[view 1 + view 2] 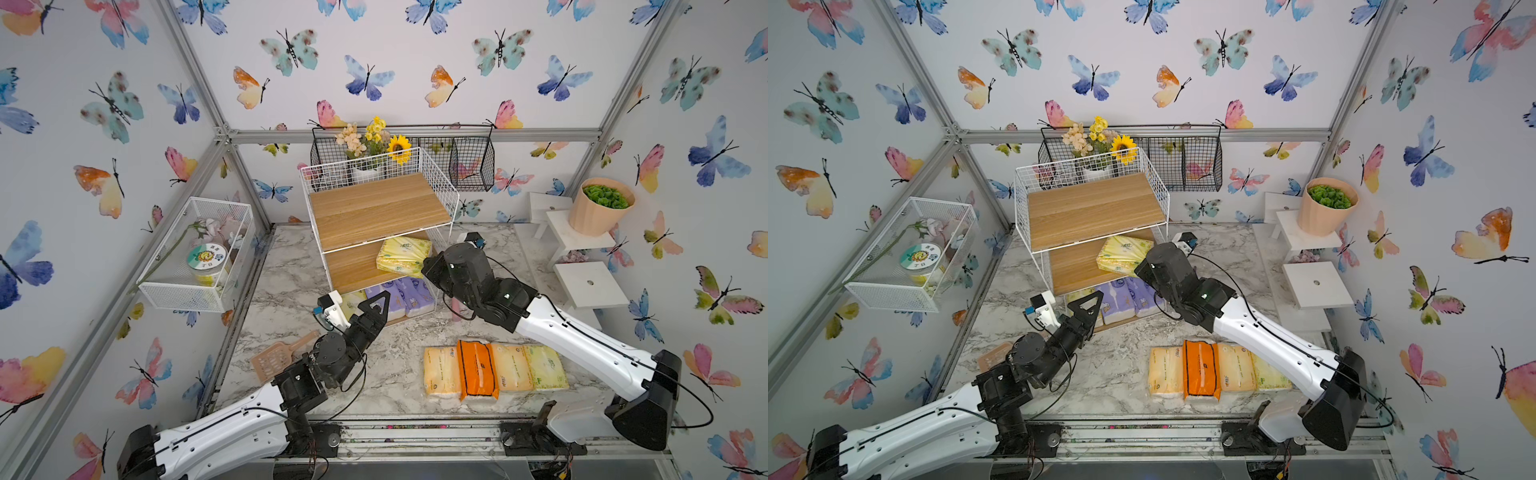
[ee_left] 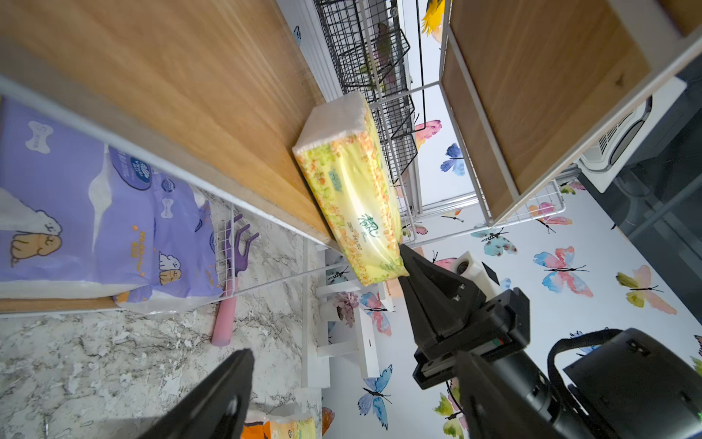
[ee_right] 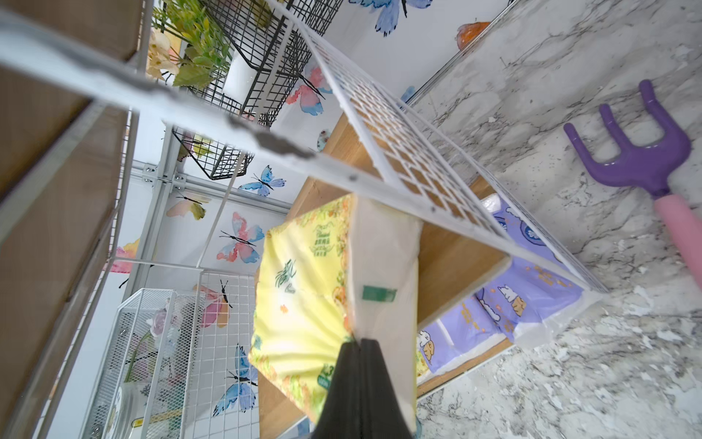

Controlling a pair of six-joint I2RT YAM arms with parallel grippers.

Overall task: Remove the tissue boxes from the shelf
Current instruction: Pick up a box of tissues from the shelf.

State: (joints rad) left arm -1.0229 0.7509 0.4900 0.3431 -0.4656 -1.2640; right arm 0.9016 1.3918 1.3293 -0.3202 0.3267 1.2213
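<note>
The right pincer (image 3: 359, 344) is closed, its jaws pinching the near corner of a yellow tissue pack (image 1: 403, 255). That pack lies on the middle board of the white wire shelf (image 1: 378, 208), towards the board's right end. The left pincer (image 1: 380, 301) stands wide open and holds nothing. It hangs in front of the bottom board, close to the purple tissue packs (image 1: 405, 295) that lie there side by side. The top board is bare. On the marble table (image 1: 374, 374), four more packs lie in a row in front of the shelf, touching: pale yellow (image 1: 441, 371), orange (image 1: 477, 369), peach (image 1: 512, 366) and yellow-green (image 1: 545, 368).
</note>
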